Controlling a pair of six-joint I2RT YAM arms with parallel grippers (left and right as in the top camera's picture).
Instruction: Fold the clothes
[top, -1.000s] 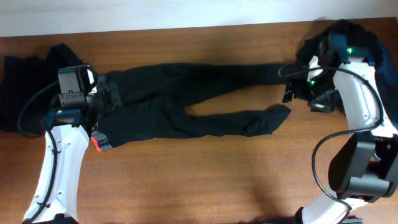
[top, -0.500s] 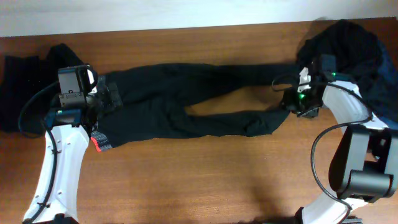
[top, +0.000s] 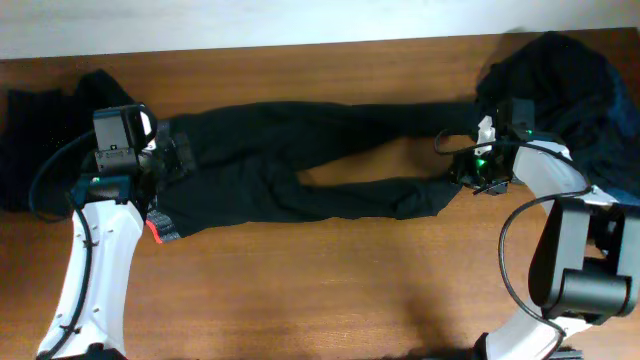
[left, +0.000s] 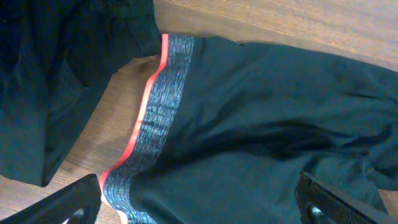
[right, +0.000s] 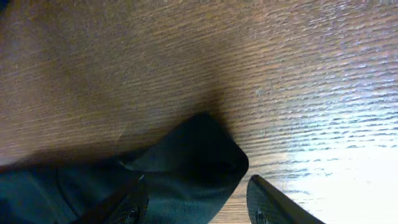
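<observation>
overhead: looking straight down, taking in the whole table (top: 300, 300) | left wrist: looking down close over the banded waistband (left: 155, 118) | right wrist: looking down very close at 1 trouser cuff (right: 199, 149) | shared: both patches also showing overhead

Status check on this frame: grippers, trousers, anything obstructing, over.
Left gripper open above waistband. Right gripper straddling leg cuff, grip unconfirmed. Black trousers laid out, unfolded. Left pile and right pile of dark clothes flank them.

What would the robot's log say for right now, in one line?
black trousers: spread out, unfolded | left fingers: open above waistband | right fingers: either side of cuff, grip unclear
</observation>
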